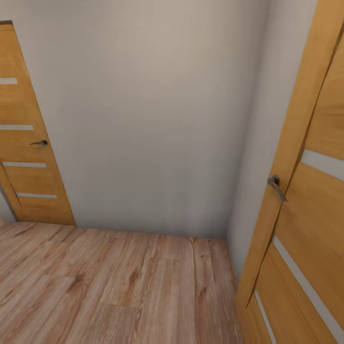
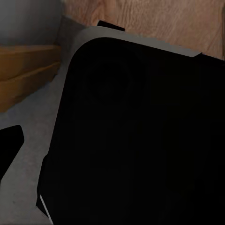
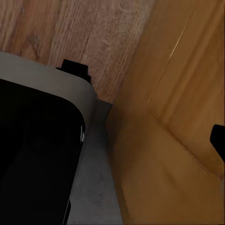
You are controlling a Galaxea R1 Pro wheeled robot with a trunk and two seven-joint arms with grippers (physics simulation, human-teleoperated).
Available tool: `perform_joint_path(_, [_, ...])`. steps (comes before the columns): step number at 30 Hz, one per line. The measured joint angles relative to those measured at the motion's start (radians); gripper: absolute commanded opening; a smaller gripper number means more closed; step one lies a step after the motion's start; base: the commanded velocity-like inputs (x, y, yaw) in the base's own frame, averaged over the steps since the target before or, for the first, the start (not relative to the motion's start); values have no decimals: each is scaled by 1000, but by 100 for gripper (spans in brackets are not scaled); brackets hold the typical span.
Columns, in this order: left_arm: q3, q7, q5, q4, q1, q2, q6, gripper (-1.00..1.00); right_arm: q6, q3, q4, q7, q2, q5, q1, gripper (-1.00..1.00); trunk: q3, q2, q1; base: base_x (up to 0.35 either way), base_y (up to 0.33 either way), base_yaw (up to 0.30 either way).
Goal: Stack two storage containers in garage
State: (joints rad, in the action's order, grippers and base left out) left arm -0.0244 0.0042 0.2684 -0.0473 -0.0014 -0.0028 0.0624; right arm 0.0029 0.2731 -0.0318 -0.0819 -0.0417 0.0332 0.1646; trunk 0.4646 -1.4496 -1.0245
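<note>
The two storage containers are out of view. I face a corner of a room with light wood-plank flooring [image 1: 119, 291] and a pale wall [image 1: 157, 119]. In the left wrist view one dark fingertip [image 2: 9, 143] of my left gripper shows at the picture's edge, with nothing held against it. In the right wrist view one dark fingertip [image 3: 218, 140] of my right gripper likewise sits at the edge, close to a wooden door [image 3: 178, 117]. Both wrist views look down on my own black base [image 2: 140, 131] [image 3: 33, 150].
A honey-brown door [image 1: 28, 143] with a lever handle [image 1: 39, 142] stands shut at the left. A second door [image 1: 310, 215] with a handle [image 1: 276, 185] stands very close on my right, angled towards me. The wall closes the way straight ahead.
</note>
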Motion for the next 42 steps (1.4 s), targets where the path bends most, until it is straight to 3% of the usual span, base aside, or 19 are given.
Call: perform_joint_path(42, [0, 0, 0, 0, 0, 0, 1, 100, 1, 0, 0, -5, 0, 0, 0, 100, 0, 0, 0, 314, 0, 0])
